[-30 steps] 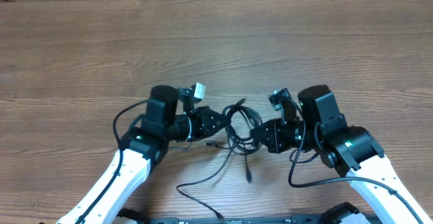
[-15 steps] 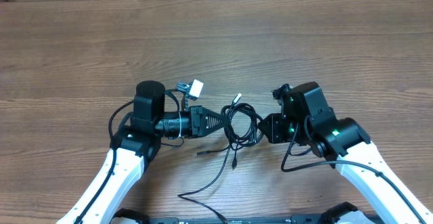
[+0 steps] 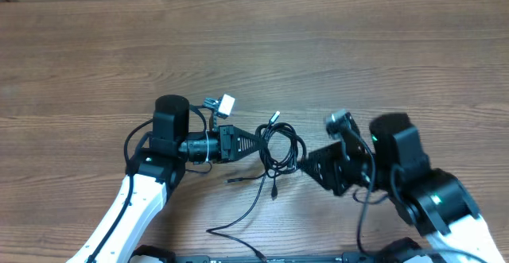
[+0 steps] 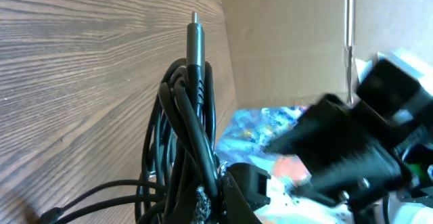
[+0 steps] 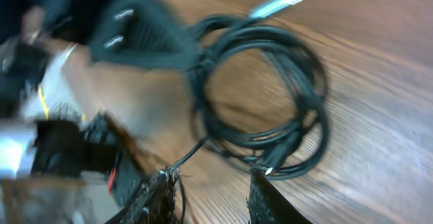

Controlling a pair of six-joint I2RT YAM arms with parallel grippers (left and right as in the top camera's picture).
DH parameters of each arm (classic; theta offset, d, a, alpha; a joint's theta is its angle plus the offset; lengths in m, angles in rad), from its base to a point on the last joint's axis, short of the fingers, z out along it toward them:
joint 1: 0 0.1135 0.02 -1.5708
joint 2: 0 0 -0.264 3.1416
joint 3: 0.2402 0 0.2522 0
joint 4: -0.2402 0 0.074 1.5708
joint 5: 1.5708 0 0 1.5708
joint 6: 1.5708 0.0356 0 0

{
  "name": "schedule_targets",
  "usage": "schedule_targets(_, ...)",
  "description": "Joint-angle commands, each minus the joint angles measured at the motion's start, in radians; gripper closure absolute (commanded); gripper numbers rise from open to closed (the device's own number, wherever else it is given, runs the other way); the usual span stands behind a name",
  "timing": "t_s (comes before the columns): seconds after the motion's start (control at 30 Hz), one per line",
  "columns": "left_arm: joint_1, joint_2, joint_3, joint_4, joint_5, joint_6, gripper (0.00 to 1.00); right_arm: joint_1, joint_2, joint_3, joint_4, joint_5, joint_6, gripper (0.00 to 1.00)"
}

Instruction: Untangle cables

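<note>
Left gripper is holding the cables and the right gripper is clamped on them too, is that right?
Not quite. The left gripper holds the cables, but the right gripper is open, with nothing between its fingers; the right wrist view shows it.

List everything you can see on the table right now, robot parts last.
cables: one tangled bundle, strands not countable; black; mid-table between the grippers, loose ends trailing toward the near edge
silver plug: one; silver-tipped; sticking out of the bundle's far side
table: one; brown wood grain; under everything
left gripper: one; black; shut on the cables at the bundle's left side
right gripper: one; black; open, just right of the bundle, holding nothing
</note>
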Motion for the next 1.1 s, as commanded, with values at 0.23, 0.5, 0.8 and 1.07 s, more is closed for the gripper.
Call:
schedule_targets(0.23,0.036,-0.020,0.016,0.005,0.220,-0.035,0.96,0.000,-0.001,0.026,-0.041,-0.282,-0.389,0.44)
schedule_targets(0.5,0.037,-0.020,0.016,0.010,0.215,-0.059,0.96,0.000,0.174,0.026,0.028,-0.395,-0.392,0.43)
schedule_targets(0.8,0.037,-0.020,0.016,0.013,0.216,-0.071,0.96,0.000,0.297,0.026,0.084,-0.435,-0.420,0.47)
schedule_targets(1.07,0.037,-0.020,0.016,0.028,0.223,-0.102,0.96,0.000,0.306,0.026,0.109,-0.480,-0.500,0.55)
